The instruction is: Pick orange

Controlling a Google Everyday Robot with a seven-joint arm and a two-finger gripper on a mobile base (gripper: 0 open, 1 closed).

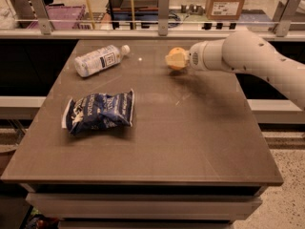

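Found the pale yellow end effector (176,59) at the tip of a thick white robot arm (248,56), reaching in from the right edge and pointing left over the far part of the dark brown rectangular counter (205,142). Sat right of centre, with a soft shadow just below it on the counter top; could not tell if touching the surface or hovering. Closed and gripping the small round orange fruit. Could make out the small round orange fruit at the tip of the arm, right of centre over the far part of the counter. Logged a clear plastic water bottle (99,60) with a white label and white cap, lying on its side at the far left of the counter, cap toward the end effector, well apart from it. Noted a tiny white speck (139,59) on the surface between bottle cap and end effector. Found a crumpled blue chip bag (98,111) with white print lying flat on the left half, nearer the front edge than the bottle, apart from it and well apart from the end effector. Saw beyond the far edge a glass rail on grey metal posts (163,13), a brown cardboard box (228,1) behind it at right, and a purple bin (62,15) at left.
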